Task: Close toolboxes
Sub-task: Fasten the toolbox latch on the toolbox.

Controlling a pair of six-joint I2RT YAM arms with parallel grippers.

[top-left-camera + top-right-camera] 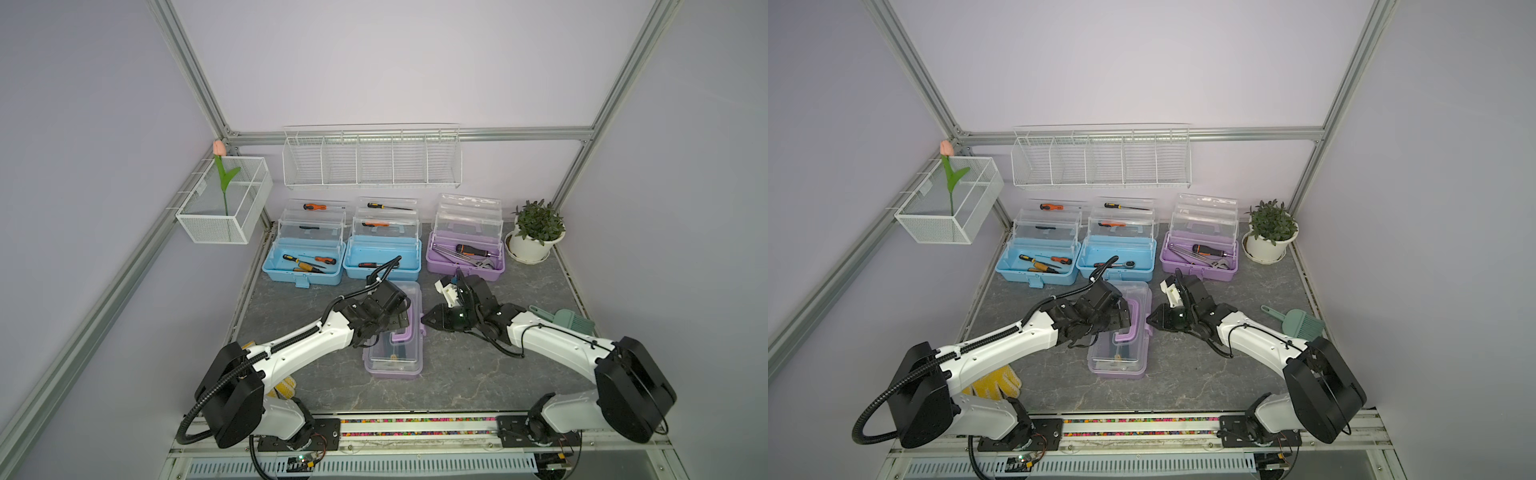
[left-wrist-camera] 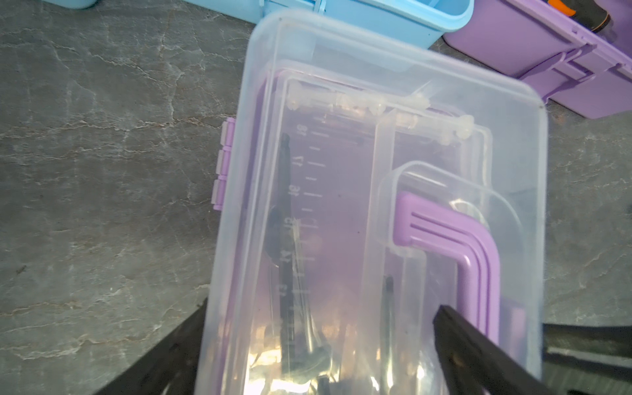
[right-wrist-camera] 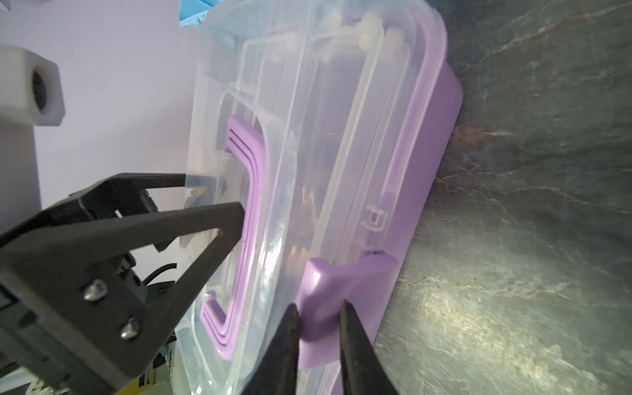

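Left arm (image 1: 299,345) and right arm (image 1: 552,336) wear white shells between bulky black joint housings (image 1: 232,399). A ribbed black conduit (image 1: 875,405) follows the left one. Left pincer (image 3: 213,195) and right pincer (image 3: 319,305) are matte black; silver screws (image 3: 95,289) stud a finger (image 3: 119,239).

Lab test cell: aluminium frame (image 1: 523,134), lilac panels (image 1: 395,62), 2 bench-mounted arms (image 1: 299,345).

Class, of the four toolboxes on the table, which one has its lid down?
The front purple toolbox, lid down; the back purple toolbox and both blue toolboxes stand open.
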